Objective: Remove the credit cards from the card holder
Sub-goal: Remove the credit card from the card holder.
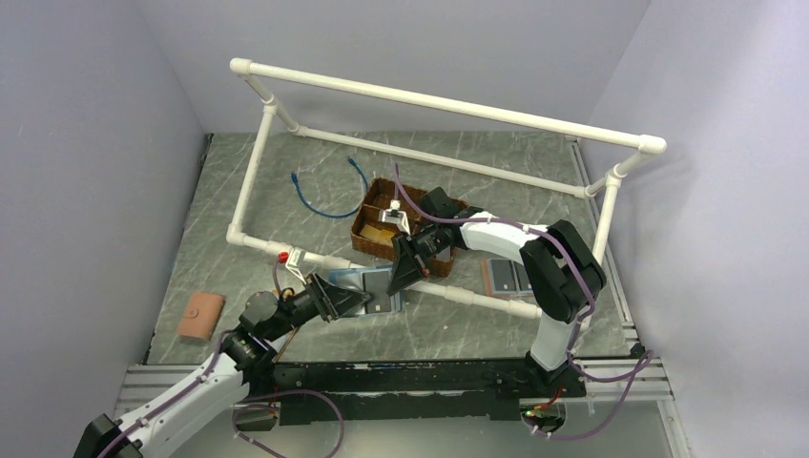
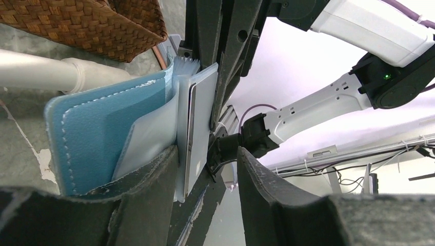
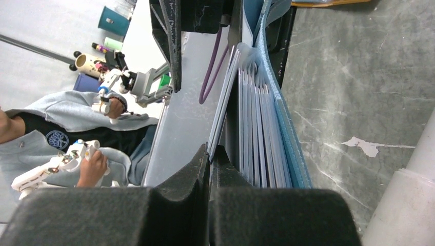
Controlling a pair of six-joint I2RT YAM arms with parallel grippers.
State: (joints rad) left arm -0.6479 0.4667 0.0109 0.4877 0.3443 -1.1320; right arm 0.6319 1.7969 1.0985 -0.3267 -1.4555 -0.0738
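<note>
— Near the middle of the table [image 1: 458, 329], just beside the white pipe [image 1: 477, 299], we find the blue card holder [image 2: 102, 138] open, its clear pockets fanned out.
— We agree. Our right gripper [image 3: 209, 149] is pinched tight on one card [image 2: 201, 107], which lies flat against those pockets.
— And our left gripper [image 2: 208, 154]?
— Its fingers stand apart. We see the pockets and that card between them, resting against one finger, with a gap beside the other.
— Behind the pipe we also spot a woven basket [image 1: 382, 229].
</note>
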